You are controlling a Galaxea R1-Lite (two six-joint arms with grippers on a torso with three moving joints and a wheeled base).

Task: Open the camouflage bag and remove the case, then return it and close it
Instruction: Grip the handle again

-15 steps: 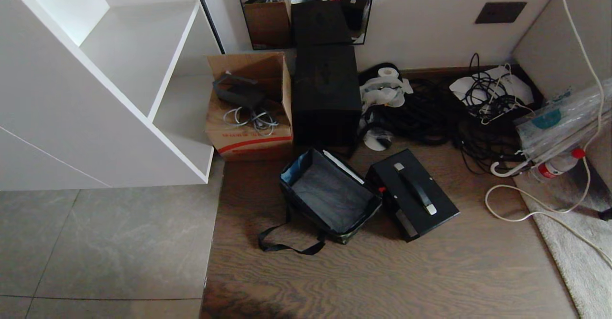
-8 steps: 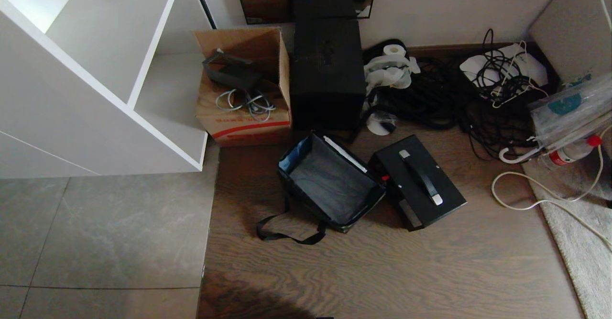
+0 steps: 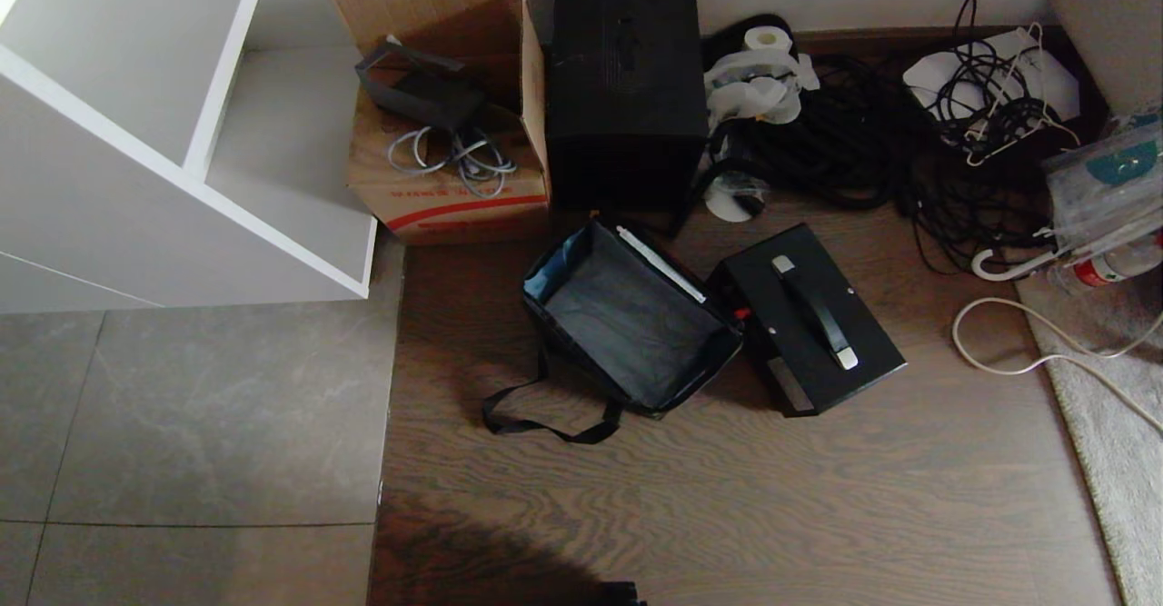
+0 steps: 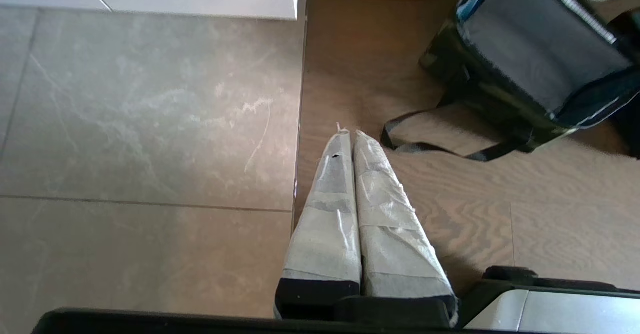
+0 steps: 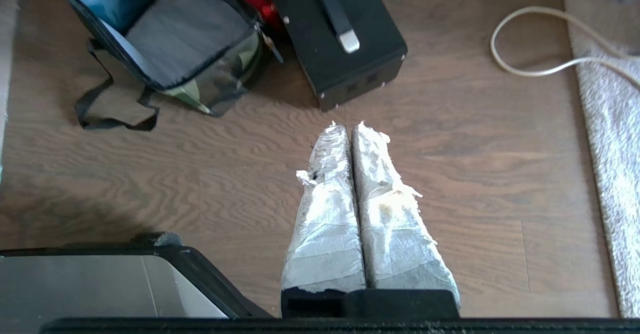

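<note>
The camouflage bag (image 3: 627, 320) sits open on the wooden floor, its grey lining bare and a black strap (image 3: 536, 420) trailing toward me. The black case (image 3: 809, 315) with a black handle and silver ends lies on the floor beside the bag, outside it. Both show in the right wrist view as the bag (image 5: 170, 33) and the case (image 5: 340, 28), and the bag (image 4: 535, 58) also in the left wrist view. My left gripper (image 4: 348, 132) and right gripper (image 5: 348, 124) hang shut and empty above the floor, well short of both. Neither arm shows in the head view.
A white shelf unit (image 3: 164, 134) stands at the left. Behind the bag are a cardboard box (image 3: 445, 115) with cables and a tall black box (image 3: 627, 88). Tangled black cables (image 3: 909, 161), a white cord (image 3: 1018, 352) and a grey rug (image 3: 1118, 424) fill the right side.
The whole head view has slid: everything on the floor sits higher in the picture than before, so the camera has tilted down. Bag and case keep their places relative to each other.
</note>
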